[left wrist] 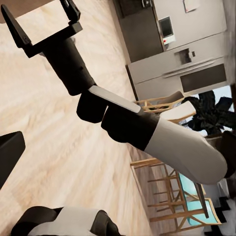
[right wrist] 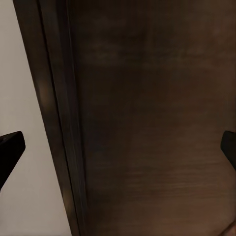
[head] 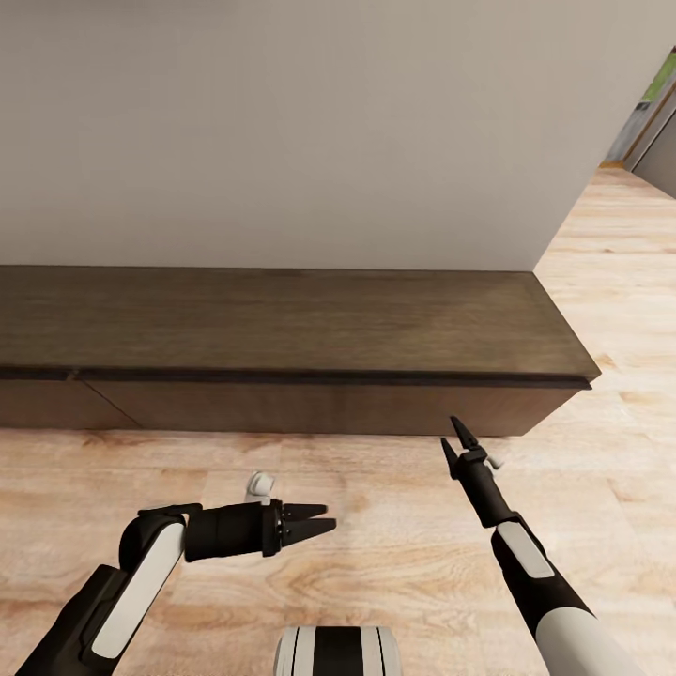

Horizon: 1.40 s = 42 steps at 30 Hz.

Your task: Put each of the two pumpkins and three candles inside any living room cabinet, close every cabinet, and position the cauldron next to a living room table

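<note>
Nearest the robot, the left gripper (head: 317,524) hangs low over the wooden floor (head: 376,563), pointing sideways toward the other arm, its two fingers a little apart and holding nothing. It reads as parked out of the way, since nothing within its reach needs handling. In the left wrist view the right arm's gripper (left wrist: 43,23) shows with its fingers spread wide and nothing between them.

Further forward, the right gripper (head: 457,445) is raised and aimed at the cabinet (head: 282,324), jaws apart and empty, just short of the right-hand front. The right wrist view looks over the dark wood past the two fingertips (right wrist: 11,145), which stand wide at either edge (a posture that suits reaching for the front panel's upper edge to pull it open, as a judgement).

Both fronts look shut. The cabinet lies against the wall (head: 282,131), just ahead of the right gripper and well beyond the left.
</note>
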Tool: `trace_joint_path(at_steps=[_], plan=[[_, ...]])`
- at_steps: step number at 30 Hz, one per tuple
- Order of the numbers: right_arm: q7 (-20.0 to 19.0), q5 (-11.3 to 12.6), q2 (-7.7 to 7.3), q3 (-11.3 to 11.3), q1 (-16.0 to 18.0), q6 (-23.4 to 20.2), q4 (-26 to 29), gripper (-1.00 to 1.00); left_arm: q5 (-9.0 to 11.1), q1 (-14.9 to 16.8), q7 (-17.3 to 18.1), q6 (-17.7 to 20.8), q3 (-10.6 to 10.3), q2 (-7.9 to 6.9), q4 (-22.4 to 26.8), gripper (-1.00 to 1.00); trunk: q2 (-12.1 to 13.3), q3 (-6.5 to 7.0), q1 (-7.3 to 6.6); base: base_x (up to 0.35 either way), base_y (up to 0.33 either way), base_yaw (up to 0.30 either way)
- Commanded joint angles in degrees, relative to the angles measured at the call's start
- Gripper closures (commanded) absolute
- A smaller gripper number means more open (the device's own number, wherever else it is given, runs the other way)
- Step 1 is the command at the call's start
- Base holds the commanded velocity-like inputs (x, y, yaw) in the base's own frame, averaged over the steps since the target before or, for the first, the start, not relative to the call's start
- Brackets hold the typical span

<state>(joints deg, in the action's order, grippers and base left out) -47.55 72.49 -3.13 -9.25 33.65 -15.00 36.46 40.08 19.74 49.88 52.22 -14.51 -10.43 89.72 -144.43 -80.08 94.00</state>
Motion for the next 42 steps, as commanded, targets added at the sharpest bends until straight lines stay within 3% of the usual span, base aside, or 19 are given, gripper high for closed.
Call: trace_joint_path(at_steps=[1, 5, 7, 12, 42], plan=[[-0.1, 0.5, -0.01, -0.1, 0.0, -0.6, 0.0, -1.00, 0.1, 0.0, 0.9, 0.2, 0.0, -0.05, 0.0, -1.00, 0.0, -0.03, -0.01, 0.000, 0.000, 0.000], [-0.2, 0.6, -0.01, -0.1, 0.0, -0.6, -0.1, -1.00, 0.1, 0.0, 2.0, 0.2, 1.4, -0.11, 0.0, -1.00, 0.0, -0.03, -0.01, 0.082, 0.020, 0.000], [-0.5, 1.7, -0.01, -0.1, 0.0, -0.6, -0.1, -1.00, 0.1, -0.1, 2.3, 0.4, 3.6, -0.17, 0.0, -1.00, 0.0, -0.03, -0.01, 0.173, 0.033, 0.000], [-1.3, 3.2, -0.03, 0.0, 0.0, -0.6, -0.1, -1.00, 0.0, -0.2, 4.1, 0.3, 5.2, -0.20, 0.1, -1.00, 0.0, -0.03, -0.01, 0.070, 0.011, 0.000], [-1.8, 3.5, 0.06, 0.2, 0.0, -0.5, -0.4, -1.00, -0.4, -0.4, 4.6, 0.2, 5.4, -0.21, 0.2, -1.00, 0.0, -0.03, -0.01, 0.067, -0.007, 0.000]])
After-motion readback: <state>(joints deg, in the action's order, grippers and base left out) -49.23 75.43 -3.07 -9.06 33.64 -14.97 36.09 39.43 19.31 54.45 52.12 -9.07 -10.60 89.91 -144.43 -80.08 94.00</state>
